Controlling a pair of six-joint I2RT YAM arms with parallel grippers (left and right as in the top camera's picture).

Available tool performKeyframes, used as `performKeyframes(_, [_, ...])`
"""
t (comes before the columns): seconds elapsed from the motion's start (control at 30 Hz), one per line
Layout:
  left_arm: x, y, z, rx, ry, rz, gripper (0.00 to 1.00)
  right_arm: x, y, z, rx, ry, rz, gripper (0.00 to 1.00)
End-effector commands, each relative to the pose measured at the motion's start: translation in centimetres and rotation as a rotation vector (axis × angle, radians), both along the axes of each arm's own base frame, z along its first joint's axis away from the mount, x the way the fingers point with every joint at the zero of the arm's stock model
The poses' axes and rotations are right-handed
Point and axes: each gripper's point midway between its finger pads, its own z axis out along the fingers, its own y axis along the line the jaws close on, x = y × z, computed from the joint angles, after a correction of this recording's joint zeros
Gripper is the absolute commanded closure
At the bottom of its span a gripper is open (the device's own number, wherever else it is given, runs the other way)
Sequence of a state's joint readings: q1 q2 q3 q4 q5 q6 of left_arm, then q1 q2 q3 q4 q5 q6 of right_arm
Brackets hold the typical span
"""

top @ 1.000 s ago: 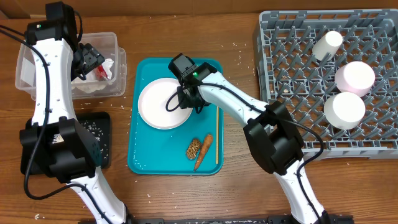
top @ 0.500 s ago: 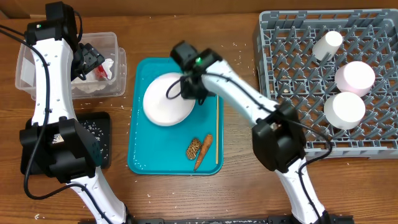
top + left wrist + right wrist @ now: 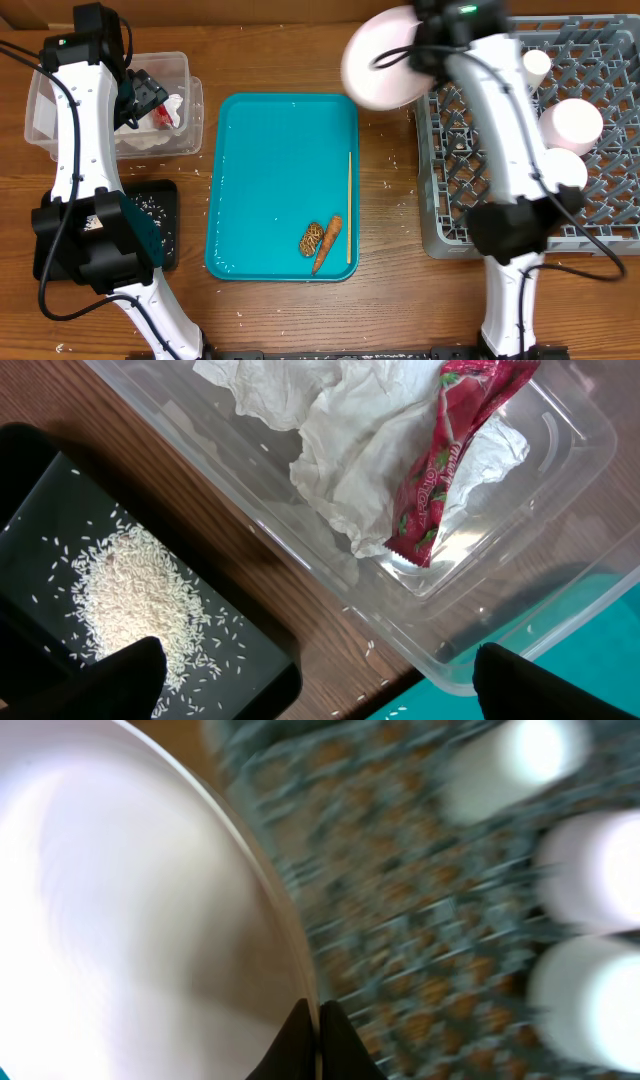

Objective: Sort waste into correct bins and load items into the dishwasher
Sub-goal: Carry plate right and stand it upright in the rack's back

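**Plate in the air, heading for the rack**

The right gripper (image 3: 310, 1032) has its two fingers pinched tight on the rim of the large white plate (image 3: 385, 58), which it carries up off the table, tilted, at the far-left corner of the grey dish rack (image 3: 470, 215). Gripping the very edge makes sense to me: it leaves the plate free to be stood on its rim between the upright pegs. The wrist view is smeared with motion, so I can't read exactly how the plate sits against the pegs.

In the rack there are already three pieces, two white and one pink: one slim cup (image 3: 527, 70) lying toward the back, and two rounder bowls (image 3: 571, 124) on the right side, mouths down as far as I can tell, the sensible way for washing.

Out on the table, the teal tray (image 3: 260, 150) holds three things, all bunched at its lower right: one wooden chopstick (image 3: 349, 205) along the right edge, one orange carrot stick (image 3: 327, 243) and one brown speckled lump (image 3: 311, 238) touching it. The chopstick looks bound for the rack, the other two for a bin.

Over on the far side, the left gripper (image 3: 320, 680) hangs wide open and empty above the clear tub (image 3: 60, 95). That tub has one red wrapper (image 3: 455, 450) lying on crumpled white paper (image 3: 345, 450). Beside it, the black tray (image 3: 250, 650) holds one loose heap of rice (image 3: 130, 590), dry litter and food scraps kept apart.
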State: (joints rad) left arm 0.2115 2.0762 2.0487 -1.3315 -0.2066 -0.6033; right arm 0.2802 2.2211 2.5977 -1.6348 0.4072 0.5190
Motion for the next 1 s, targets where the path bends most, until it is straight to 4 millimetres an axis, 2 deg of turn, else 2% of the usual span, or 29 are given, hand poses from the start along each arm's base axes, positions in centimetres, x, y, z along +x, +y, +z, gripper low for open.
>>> performKeyframes(0.0, [0.0,0.3,0.9,0.014,-0.022,0.008,0.00,-0.6,-5.9,4.8,-0.169,-0.121,-0.133,0.96])
performKeyframes(0.13, [0.0,0.3,0.9,0.014,-0.022,0.008,0.00,-0.8,-10.3,4.9,-0.285,-0.111,-0.234,0.96])
performKeyframes(0.3, [0.0,0.3,0.9,0.014,-0.022,0.008,0.00,-0.5,-12.8,4.5,-0.360,-0.113,-0.295,0.96])
performKeyframes(0.53, [0.0,0.3,0.9,0.015,-0.022,0.008,0.00,0.8,-13.9,3.2,-0.452,-0.135,-0.335,0.96])
performKeyframes(0.8, [0.0,0.3,0.9,0.014,-0.022,0.008,0.00,2.0,-14.8,0.5,-0.552,-0.151,-0.373,0.96])
performKeyframes(0.97, [0.0,0.3,0.9,0.015,-0.022,0.008,0.00,2.1,-14.5,-0.9,-0.553,-0.133,-0.361,0.96])
